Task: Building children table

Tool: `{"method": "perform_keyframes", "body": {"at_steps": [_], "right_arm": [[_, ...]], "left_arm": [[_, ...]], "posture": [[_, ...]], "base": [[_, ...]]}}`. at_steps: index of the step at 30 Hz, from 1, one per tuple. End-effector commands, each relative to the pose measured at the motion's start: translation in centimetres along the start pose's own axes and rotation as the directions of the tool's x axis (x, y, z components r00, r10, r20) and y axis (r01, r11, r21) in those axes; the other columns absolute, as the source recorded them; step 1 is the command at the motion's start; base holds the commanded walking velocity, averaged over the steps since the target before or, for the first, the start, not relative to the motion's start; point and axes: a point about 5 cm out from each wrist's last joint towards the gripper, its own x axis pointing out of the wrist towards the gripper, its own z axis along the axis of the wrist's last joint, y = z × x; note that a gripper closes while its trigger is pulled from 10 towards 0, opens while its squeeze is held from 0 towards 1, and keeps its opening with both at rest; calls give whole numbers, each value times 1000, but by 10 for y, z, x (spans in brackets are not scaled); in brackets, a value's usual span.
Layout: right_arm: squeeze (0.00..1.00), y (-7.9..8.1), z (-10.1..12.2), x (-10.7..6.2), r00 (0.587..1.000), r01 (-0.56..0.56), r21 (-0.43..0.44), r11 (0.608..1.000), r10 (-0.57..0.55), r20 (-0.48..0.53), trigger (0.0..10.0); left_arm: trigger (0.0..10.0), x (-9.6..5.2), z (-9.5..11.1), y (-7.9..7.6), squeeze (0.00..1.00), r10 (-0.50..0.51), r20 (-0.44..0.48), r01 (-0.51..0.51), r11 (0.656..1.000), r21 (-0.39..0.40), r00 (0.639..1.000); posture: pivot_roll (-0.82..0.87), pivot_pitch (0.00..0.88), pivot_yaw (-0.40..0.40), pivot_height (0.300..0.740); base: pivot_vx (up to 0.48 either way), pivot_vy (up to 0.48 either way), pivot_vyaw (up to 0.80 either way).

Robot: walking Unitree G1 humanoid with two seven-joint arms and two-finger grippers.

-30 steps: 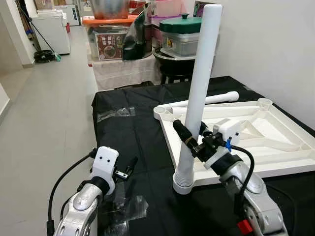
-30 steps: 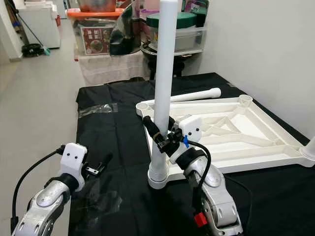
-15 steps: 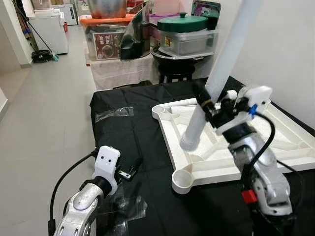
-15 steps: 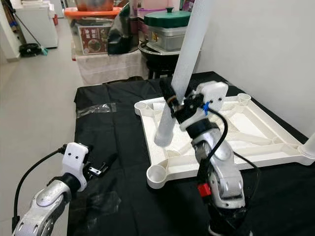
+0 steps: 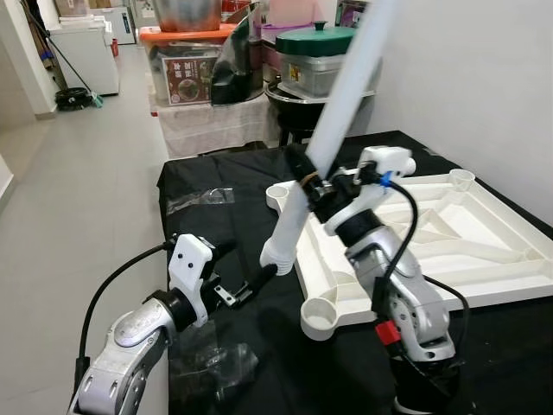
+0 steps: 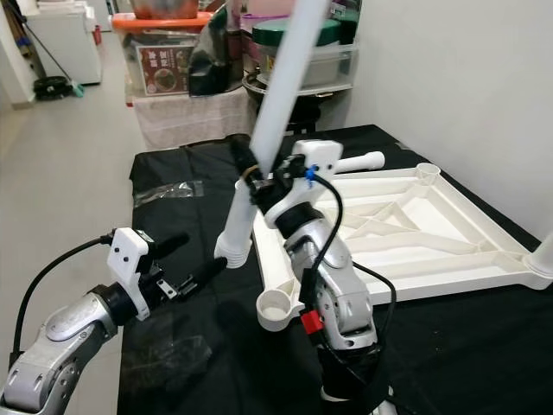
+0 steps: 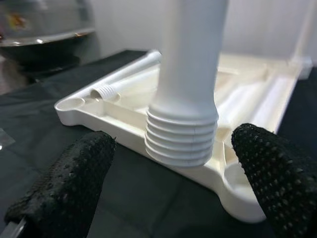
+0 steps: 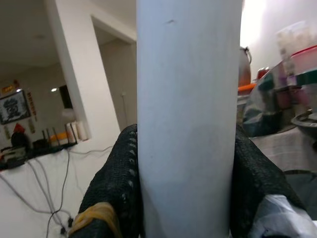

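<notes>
Right gripper (image 5: 313, 184) fingers clamping table leg (image 5: 324, 143) mid-shaft; left gripper (image 7: 171, 173) fingers spread, flanking threaded end (image 7: 181, 141). Likely rigid, light, smooth plastic; grasping ribs seems surest.

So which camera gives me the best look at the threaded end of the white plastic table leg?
The left wrist view: the ribbed threaded end sits large and sharp, centred between the open left gripper fingers. The eye views show it small. The right wrist view shows smooth shaft clamped in the right gripper.
</notes>
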Motion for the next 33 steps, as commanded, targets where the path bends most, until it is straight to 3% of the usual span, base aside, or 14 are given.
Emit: {"method": "perform_keyframes", "body": {"at_steps": [1, 11, 17, 30, 31, 33], "right_arm": [[0, 12, 2, 5, 998, -67, 6, 998, 67, -9, 0], [0, 35, 5, 7, 983, -185, 60, 981, 186, -7, 0], [0, 53, 1, 1, 970, -240, 160, 957, 244, -7, 0], [0, 61, 3, -4, 954, -292, 174, 941, 299, -14, 0], [0, 61, 4, -4, 953, -296, 174, 939, 303, -12, 0], [0, 61, 4, -4, 953, -296, 174, 939, 303, -12, 0]], "left_arm": [[10000, -2, -1, -4, 0, -45, -27, 46, 999, 19, 999], [10000, -2, -5, 1, 0, -38, -47, 39, 999, 32, 998], [10000, 4, -6, 1, 0, -6, -35, 7, 999, 35, 999], [10000, 7, -6, 6, 0, 46, -23, -45, 998, 33, 999], [4431, 8, -8, 3, 0, 27, -27, -26, 999, 32, 999], [4431, 8, -8, 3, 0, 27, -27, -26, 999, 32, 999]], "posture": [[50, 0, -2, 740], [51, 0, -1, 740], [44, 0, -2, 740], [42, 0, -5, 740], [43, 0, -5, 740], [43, 0, -5, 740]], "base": [[0, 0, 0], [0, 0, 0], [0, 0, 0], [0, 0, 0], [0, 0, 0], [0, 0, 0]]}}
